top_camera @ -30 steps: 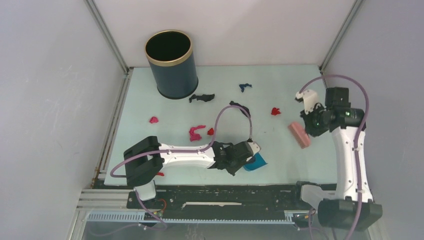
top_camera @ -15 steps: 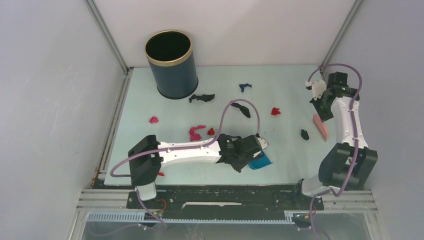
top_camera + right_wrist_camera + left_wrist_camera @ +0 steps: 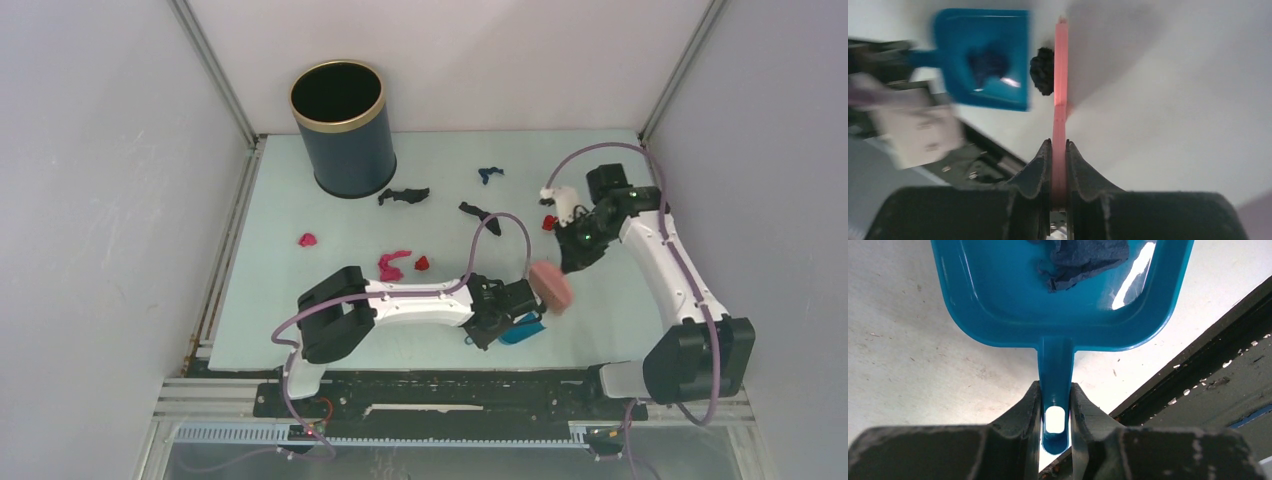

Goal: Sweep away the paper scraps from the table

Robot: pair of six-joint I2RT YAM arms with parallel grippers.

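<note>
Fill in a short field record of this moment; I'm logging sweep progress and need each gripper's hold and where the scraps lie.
left gripper: shut on the dustpan handle
dustpan contents: one dark blue scrap
right gripper: shut on the pink brush
brush contact: black scrap against it, at the dustpan's mouth
loose scraps: several pink, red, blue and black, mid table
bin: dark, upright, far left corner

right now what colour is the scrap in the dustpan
Dark blue; the scrap shows best in the left wrist view.
</note>
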